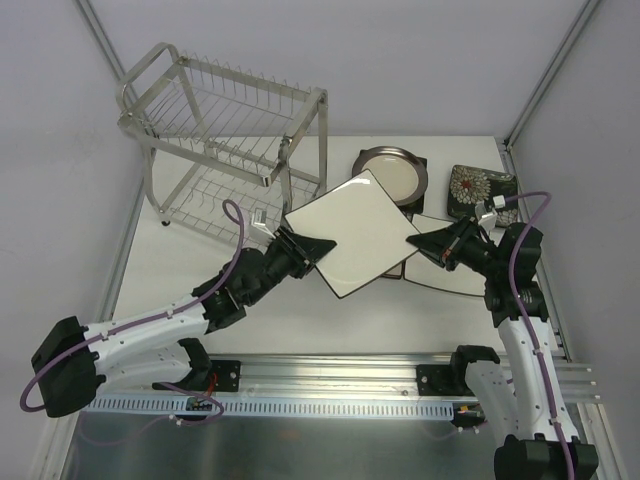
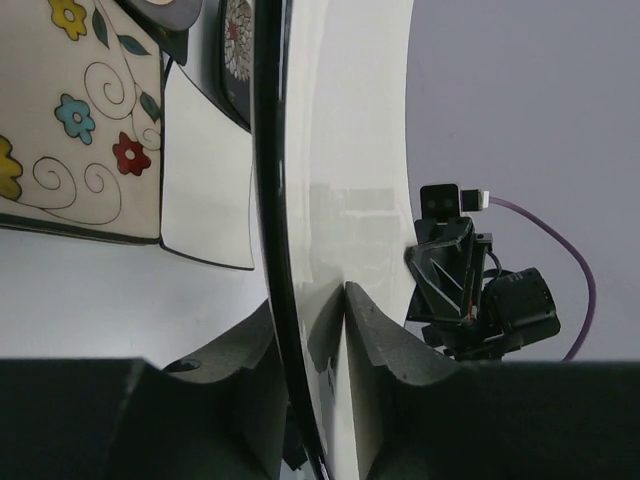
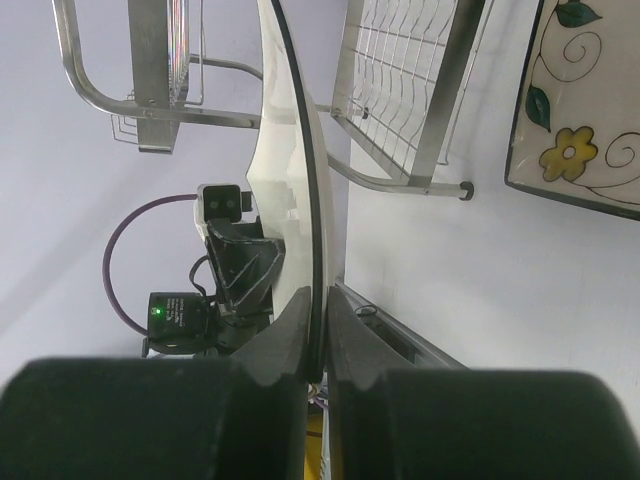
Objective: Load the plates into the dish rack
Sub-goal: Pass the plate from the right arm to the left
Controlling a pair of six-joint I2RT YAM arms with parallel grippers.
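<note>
- Most of the matte white table is bare. The resting plates crowd its far right corner.
- One two-tier dish rack of shiny wire shelves and tubular frame stands at the far left. The right wrist view cuts off part of it.
- We see the white square plate, glossy with a thin black rim, hanging tilted above the table between the two arms. It is near the rack's front right leg and outside the rack. Both wrist views catch it almost edge-on.
- Beneath it lies the cream flowered plate, mostly hidden from above.
- Behind, the round cream plate with a grey rim sits on a dark square plate. Only a corner of that one shows, so we cannot make out its centre.
- We find the dark plate with white blooms partly covered by the right wrist.
- Closing on the held plate's near left edge, the left gripper has one pad at each face.
- Nearly closed, the right gripper pinches the right corner.
</note>
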